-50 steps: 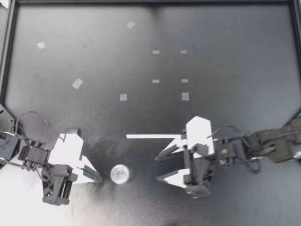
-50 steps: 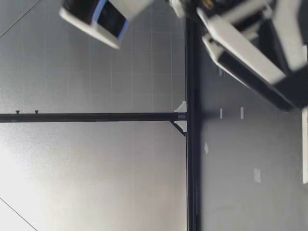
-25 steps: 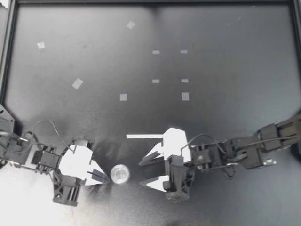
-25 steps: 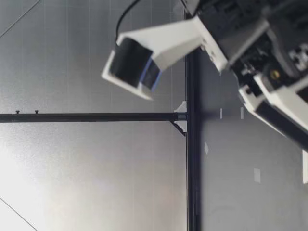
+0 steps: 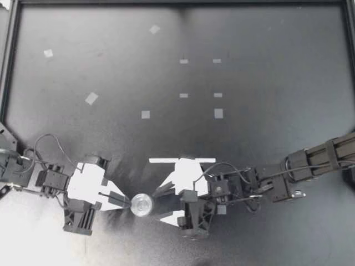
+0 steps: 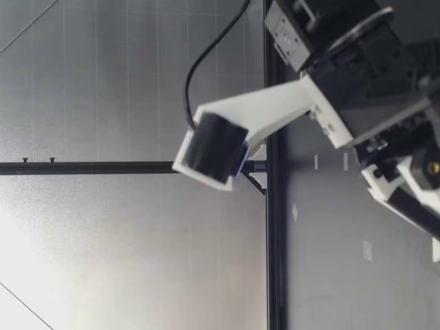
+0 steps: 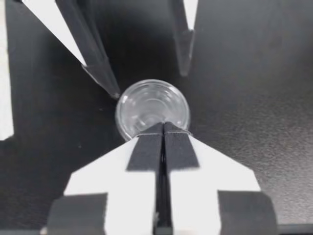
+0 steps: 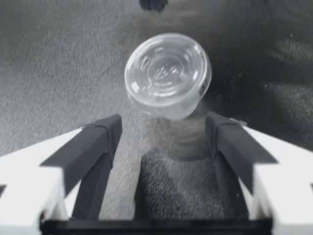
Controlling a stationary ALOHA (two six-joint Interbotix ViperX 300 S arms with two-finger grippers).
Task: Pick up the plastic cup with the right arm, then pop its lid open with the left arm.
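A small clear round plastic cup [image 5: 141,204] sits on the black table near its front edge. My left gripper [image 5: 127,201] is shut, and its joined tips touch the cup's left side. In the left wrist view the cup [image 7: 152,105] lies just ahead of the left gripper [image 7: 163,127]. My right gripper [image 5: 158,206] stands open just right of the cup, one fingertip on either side of its right edge. The right wrist view shows the cup [image 8: 167,73] just ahead of the open right gripper [image 8: 164,126], not between its fingers. An arm's wrist camera [image 6: 210,148] fills part of the low view.
A white tape strip [image 5: 182,160] lies just behind the right gripper. Several small tape marks [image 5: 145,114] dot the middle and far part of the table. A black frame rail [image 5: 11,55] borders the table [image 5: 277,83].
My right arm has reached left, bringing its open gripper up to the cup. My left gripper has slid right until its shut tips meet the cup. The cup has barely moved.
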